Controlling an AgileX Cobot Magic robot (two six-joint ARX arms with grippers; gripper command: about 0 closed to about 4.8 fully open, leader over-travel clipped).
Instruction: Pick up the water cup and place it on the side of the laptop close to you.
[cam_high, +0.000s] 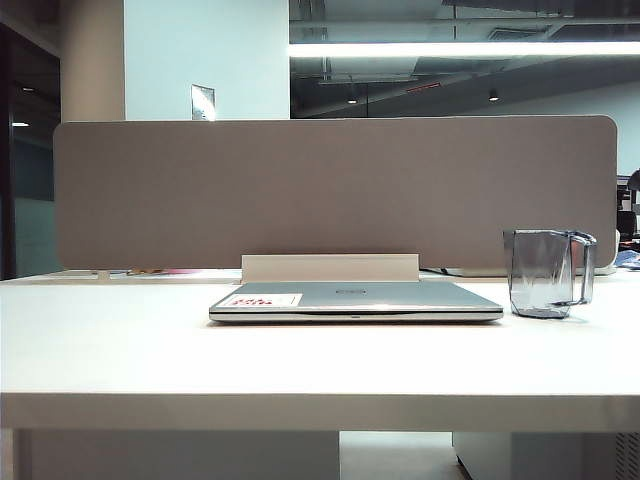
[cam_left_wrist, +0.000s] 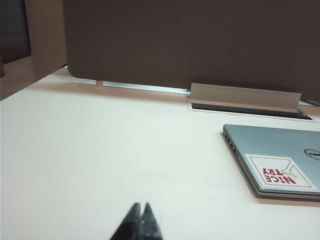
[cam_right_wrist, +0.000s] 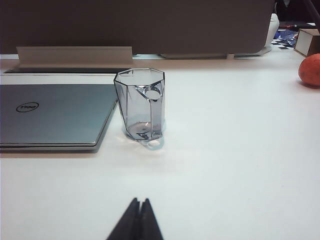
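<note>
In the exterior view we see the water cup (cam_high: 548, 272) standing upright on the white surface (cam_high: 300, 365), at about 3 o'clock from the laptop (cam_high: 355, 300), just beside its right edge but not touching it. The laptop is closed and lies flat in front of the grey partition (cam_high: 335, 190). No arm appears in this view.

The right claw (cam_right_wrist: 140, 202) hangs low over the surface with its tips pressed together, and the cup (cam_right_wrist: 140, 104) stands ahead of it, at about 12 o'clock, well apart. The left claw (cam_left_wrist: 140, 206) also looks pinched together, above bare surface, with the laptop (cam_left_wrist: 280, 162) toward 2 o'clock.

We judge that nothing of the task is done yet, and that the risks come mostly from the cup itself. It is clear and faceted, so a grip across the walls could slip, and the tips must first spread, or they will push the cup over instead of taking it. The handle faces the right claw, so a straight approach may strike it and turn the cup. The cup stands very near the laptop edge, so a finger going on that side could scrape or shift the laptop. An orange round thing (cam_right_wrist: 310, 70) lies far off toward 2 o'clock and seems out of the way.
</note>
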